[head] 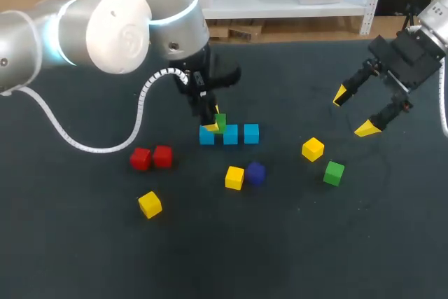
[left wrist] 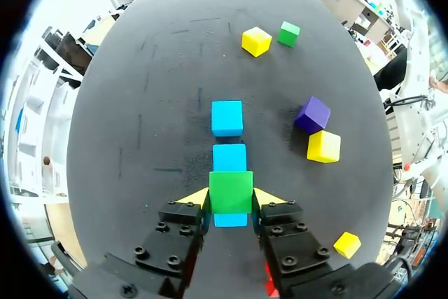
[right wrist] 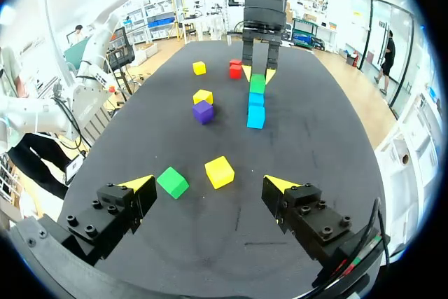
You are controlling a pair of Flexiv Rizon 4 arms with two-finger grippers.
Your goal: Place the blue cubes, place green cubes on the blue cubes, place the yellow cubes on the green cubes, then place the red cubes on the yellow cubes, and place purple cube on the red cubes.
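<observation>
**Laying first green on blue row**

Pinches a green cube [left wrist: 230, 191] in the left claw [left wrist: 231, 199], over the seam of two of the three blue cubes [head: 251, 133] lined up on the table [head: 84, 243]. Holds the right claw [head: 355, 111] spread, well apart. Still to stack: second green [head: 334, 172], three yellows [head: 234, 177], two reds [head: 162, 156], purple [head: 255, 172].

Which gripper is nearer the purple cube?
Left. The left gripper is shut on a green cube atop the blue cubes, a short way from the purple cube. The right gripper hangs open farther off, past a yellow cube.
</observation>
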